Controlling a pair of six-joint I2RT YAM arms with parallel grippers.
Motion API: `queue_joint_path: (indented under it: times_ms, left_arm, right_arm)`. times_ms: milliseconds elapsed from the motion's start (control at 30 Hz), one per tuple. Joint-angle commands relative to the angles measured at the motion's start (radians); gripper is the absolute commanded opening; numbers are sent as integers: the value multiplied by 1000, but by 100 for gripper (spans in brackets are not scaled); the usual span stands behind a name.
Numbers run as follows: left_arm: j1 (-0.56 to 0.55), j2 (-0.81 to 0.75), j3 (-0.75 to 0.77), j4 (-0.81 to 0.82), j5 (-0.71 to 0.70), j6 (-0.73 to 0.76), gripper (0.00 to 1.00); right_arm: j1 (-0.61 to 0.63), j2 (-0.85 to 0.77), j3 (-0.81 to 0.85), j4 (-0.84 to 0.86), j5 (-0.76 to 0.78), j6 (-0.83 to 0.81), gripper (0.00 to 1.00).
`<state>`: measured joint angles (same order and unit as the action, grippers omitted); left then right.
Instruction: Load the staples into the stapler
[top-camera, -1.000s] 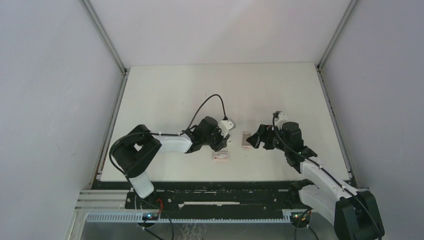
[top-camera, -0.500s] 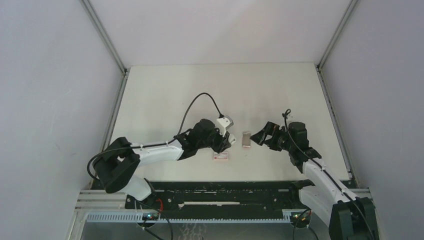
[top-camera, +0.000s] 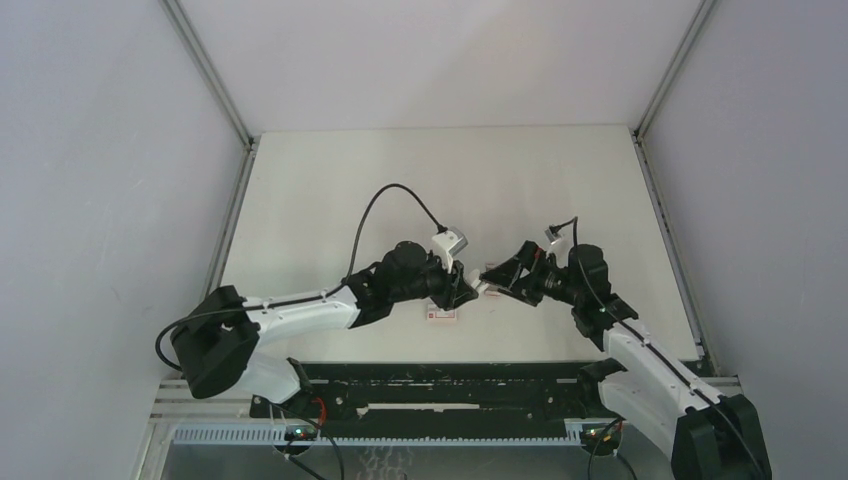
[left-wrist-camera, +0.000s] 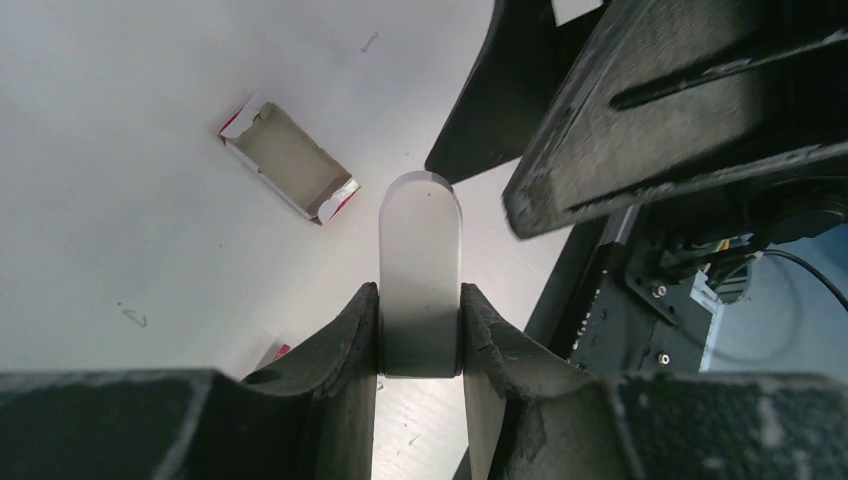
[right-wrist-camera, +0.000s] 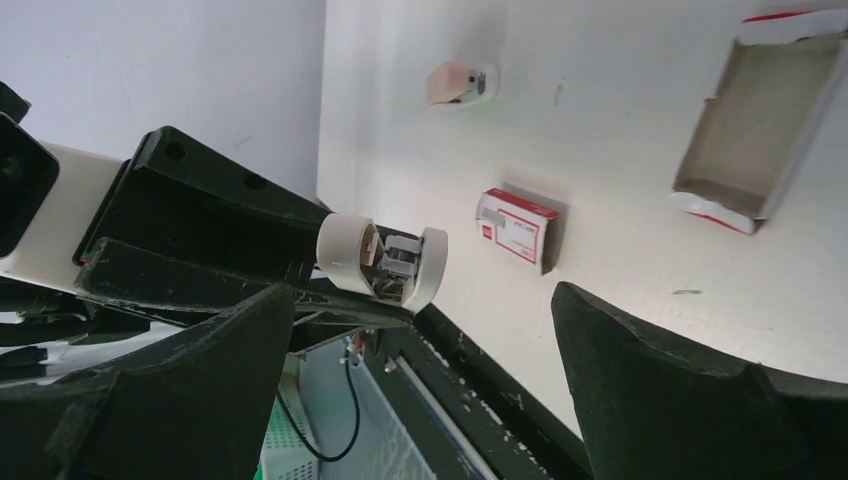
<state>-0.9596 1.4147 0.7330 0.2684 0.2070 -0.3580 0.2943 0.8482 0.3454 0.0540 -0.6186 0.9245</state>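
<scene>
- Progress: early, by my read. Nothing loaded as far as I can see.
- Done: stapler (right-wrist-camera: 385, 262) is off the table (top-camera: 400, 180), up in the left gripper (left-wrist-camera: 420, 300), pinched across its white body. The rounded end pokes out past the fingertips.
- Stapler end faces the right gripper (right-wrist-camera: 422, 292). Metal guts show inside the white shell, but I can't tell if the magazine is open.
- Right gripper: fingers spread wide, nothing between them. The stapler end sits in line with the gap and I see no contact.
- The staples (right-wrist-camera: 755, 115): grey-tan block with red-trimmed ends, flat on the table, not yet picked up. It looks like an open tray and I can't make out single strips.
- Relative to the fingers: on the table below and beyond the right gripper's tips, toward one finger's side, clear of both pads. From the left wrist it lies off to the side of the stapler tip, apart from it.
- White box with red label (right-wrist-camera: 522, 228) lies on the table near the held stapler, untouched.
- Left to do: grab the staples, open the stapler if it's shut, feed them in, close.
</scene>
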Motion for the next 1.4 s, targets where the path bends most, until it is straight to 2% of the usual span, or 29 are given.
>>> queue_joint_path:
  times_ms: [0,200,300,367,433,500,533,1000,1033,1067,1100,1233,1267,1367]
  left_arm:
    - [-9,-48,0,63,21,-38,0]
    - [-21,-49,3,40,13,-15,0]
    - [-25,-52,2,39,1,-9,0]
    - [-27,-54,2,40,-9,-6,0]
    - [-29,-58,1,41,-19,0,0]
    - [-30,-60,-1,41,-28,5,0]
    - [-30,-61,-3,41,-32,7,0]
    - [-30,-90,-39,32,-57,20,0]
    - [-31,-92,-41,32,-59,22,0]
    - [-30,-93,-43,30,-59,24,0]
    - [-31,-96,-45,28,-61,25,0]
    - [-30,-104,-52,19,-63,27,0]
    - [-30,-108,-53,14,-64,29,0]
    - [-30,-117,-52,-5,-81,39,0]
  right_arm:
    - [60,30,29,122,27,103,99]
    - [148,81,58,149,85,130,96]
    - [188,111,81,140,120,133,88]
    - [209,133,97,123,144,136,72]
    - [223,152,102,117,161,143,44]
    - [231,158,102,112,182,152,5]
    - [232,160,102,110,188,159,0]
    - [248,121,102,122,259,142,0]
    - [245,121,103,135,244,121,13]
    - [242,121,110,131,225,96,44]
    - [240,120,122,111,225,73,58]
    - [230,101,170,8,253,-31,91]
    - [218,99,180,-18,253,-46,95]
    - [188,79,187,-46,257,-73,96]
